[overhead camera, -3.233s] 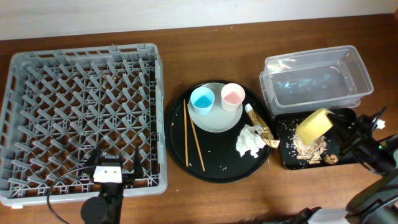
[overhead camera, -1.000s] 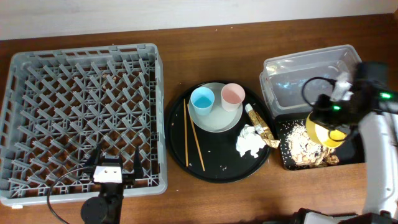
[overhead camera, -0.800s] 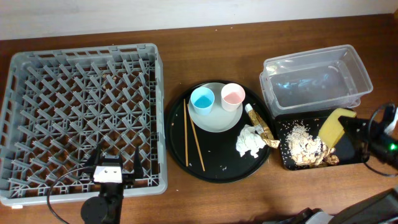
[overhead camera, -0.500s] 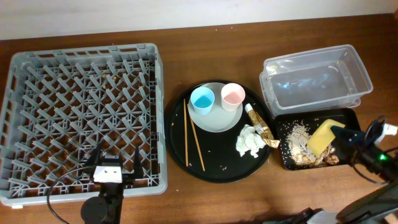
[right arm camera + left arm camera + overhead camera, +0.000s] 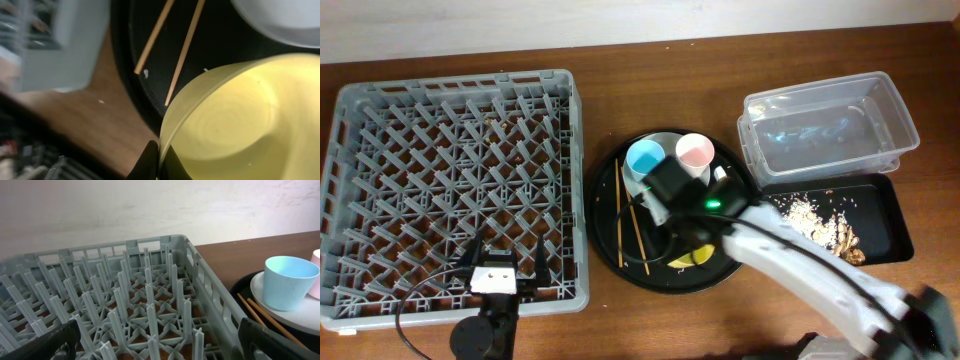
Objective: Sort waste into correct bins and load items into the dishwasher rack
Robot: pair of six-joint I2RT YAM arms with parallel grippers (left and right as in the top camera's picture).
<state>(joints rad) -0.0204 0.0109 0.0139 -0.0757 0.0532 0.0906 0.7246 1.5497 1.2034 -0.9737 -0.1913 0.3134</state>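
Note:
My right gripper [image 5: 682,250] is shut on the rim of the yellow bowl [image 5: 686,261], held tilted over the front of the round black tray [image 5: 605,225]. In the right wrist view the bowl [image 5: 235,120] fills the lower right of the frame, below the two chopsticks [image 5: 186,47]. The blue cup [image 5: 645,158] and pink cup [image 5: 695,152] stand on the pale plate [image 5: 665,192]. The chopsticks [image 5: 619,215] lie left of the plate. Beige food scraps [image 5: 808,210] lie in the shallow black tray [image 5: 880,215]. My arm hides the tissue and most of the wrapper. My left gripper [image 5: 508,252] is open and empty over the rack's [image 5: 450,180] front edge.
The clear tub [image 5: 830,125] stands behind the shallow black tray at the right. The left wrist view shows the rack's pegs [image 5: 145,295], the blue cup [image 5: 290,280] and the plate [image 5: 280,311] to the right. My right arm [image 5: 800,275] crosses from the front right.
My right gripper has carried the yellow bowl from over the shallow black tray leftward to the round black tray. Scraps now lie in the shallow tray. The left arm has not moved.

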